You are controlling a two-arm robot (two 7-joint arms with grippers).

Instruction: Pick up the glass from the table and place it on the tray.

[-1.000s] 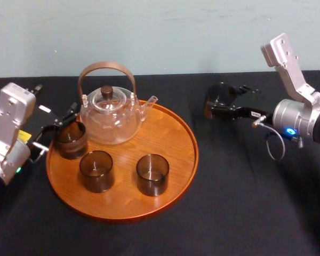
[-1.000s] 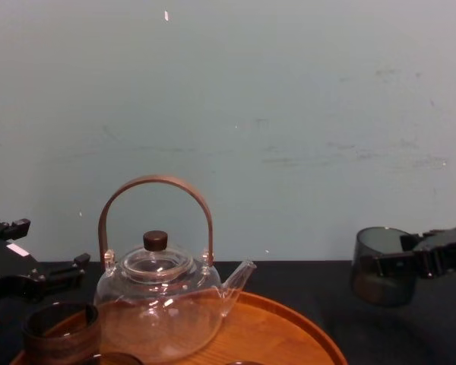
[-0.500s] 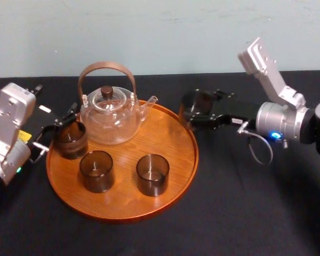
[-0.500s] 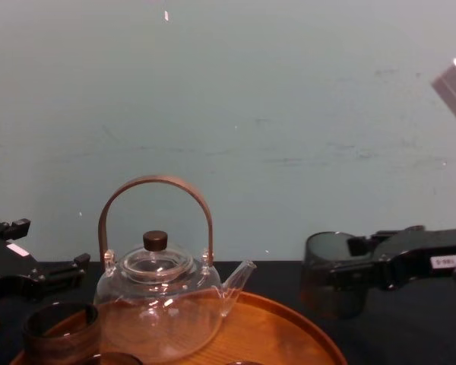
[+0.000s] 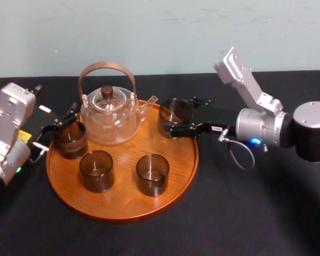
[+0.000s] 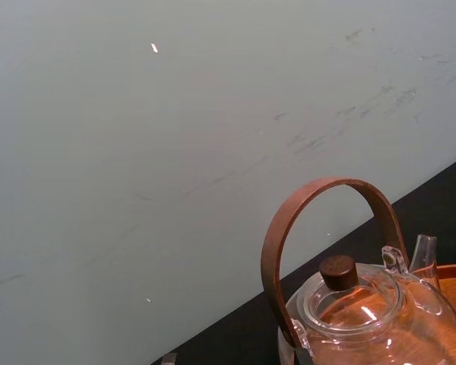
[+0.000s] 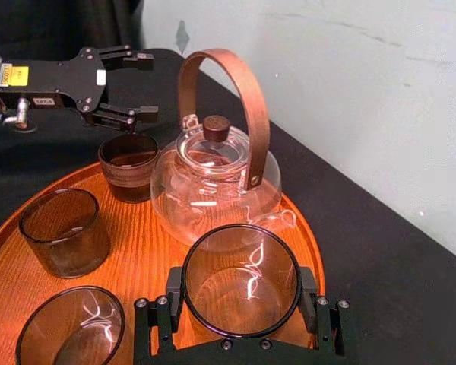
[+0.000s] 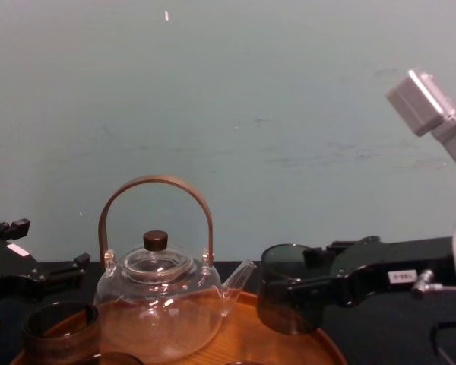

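Note:
A smoky glass [image 5: 174, 113] sits between the two black fingers of my right gripper [image 5: 173, 121], which is shut on it. The right wrist view shows one finger [image 7: 172, 295] pressed on each side of the glass [image 7: 241, 278]. It hangs over the back right part of the round orange-brown wooden tray [image 5: 173, 165], beside the teapot's spout; the chest view shows the glass [image 8: 285, 298] low over the tray's rim [image 8: 319, 346]. My left gripper [image 5: 56, 128] stands open at the tray's left edge, with nothing held.
On the tray stand a glass teapot [image 5: 109, 114] with a brown arched handle and three more smoky glasses: back left [image 5: 70, 138], front left [image 5: 96, 170] and front middle [image 5: 152, 174]. Black table [image 5: 245, 213] lies all around; a pale wall stands behind.
My right arm has carried the glass leftward, from above the black table to over the tray's back right part. The left arm has not moved.

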